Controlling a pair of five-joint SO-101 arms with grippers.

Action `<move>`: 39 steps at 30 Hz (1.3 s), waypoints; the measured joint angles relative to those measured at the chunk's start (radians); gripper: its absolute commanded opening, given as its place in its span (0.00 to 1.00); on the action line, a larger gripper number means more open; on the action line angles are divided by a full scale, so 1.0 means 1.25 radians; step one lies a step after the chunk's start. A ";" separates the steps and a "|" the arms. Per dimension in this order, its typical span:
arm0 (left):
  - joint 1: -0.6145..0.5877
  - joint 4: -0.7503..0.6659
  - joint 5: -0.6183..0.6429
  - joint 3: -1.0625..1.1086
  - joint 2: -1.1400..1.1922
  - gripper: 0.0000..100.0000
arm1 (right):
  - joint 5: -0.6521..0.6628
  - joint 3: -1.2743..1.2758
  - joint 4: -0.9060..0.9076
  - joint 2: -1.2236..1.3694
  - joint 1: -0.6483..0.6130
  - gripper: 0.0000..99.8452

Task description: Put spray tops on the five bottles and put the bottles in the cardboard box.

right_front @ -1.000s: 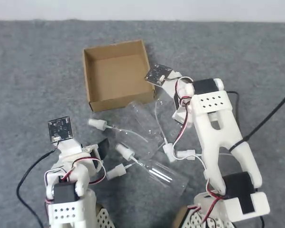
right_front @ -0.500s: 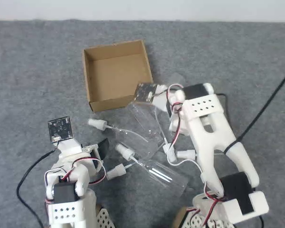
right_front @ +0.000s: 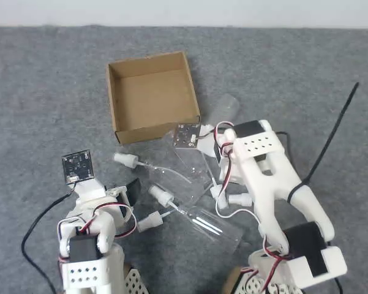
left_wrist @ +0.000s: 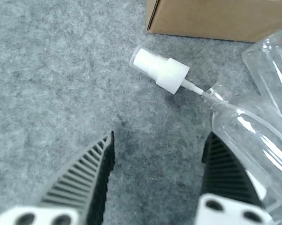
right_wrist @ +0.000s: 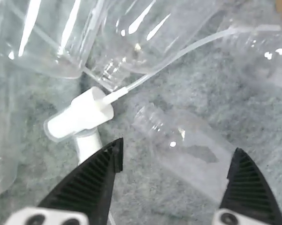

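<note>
Bottles (right_front: pixel 211 225) lie flat on the mat (right_front: pixel 49 92) just below the box (right_front: pixel 150 95); in high view two point necks up-left, long axes slanting down-right. Left gripper (left_wrist: pixel 159 138) open, low over the mat, near a spray top (left_wrist: pixel 159 70). Left wrist view shows its tube inside a bottle neck, cap apart from the neck. Right gripper (right_wrist: pixel 177 147) open, jaws astride an uncapped bottle (right_wrist: pixel 187 143) lying flat, neck twd a loose top (right_wrist: pixel 80 117)
</note>
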 measured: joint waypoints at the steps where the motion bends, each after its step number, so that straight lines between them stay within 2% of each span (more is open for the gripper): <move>1: 0.000 0.000 0.000 0.000 0.000 0.28 | 0.000 0.006 -0.011 0.000 0.000 0.32; 12: 0.000 0.000 0.000 0.000 0.000 0.28 | -0.006 0.021 -0.101 0.087 0.009 0.31; 22: 0.000 0.000 0.000 0.000 0.000 0.28 | -0.128 0.021 -0.117 0.093 0.043 0.31; 39: 0.000 0.000 0.000 0.000 0.000 0.28 | -0.403 0.021 -0.122 0.093 0.044 0.31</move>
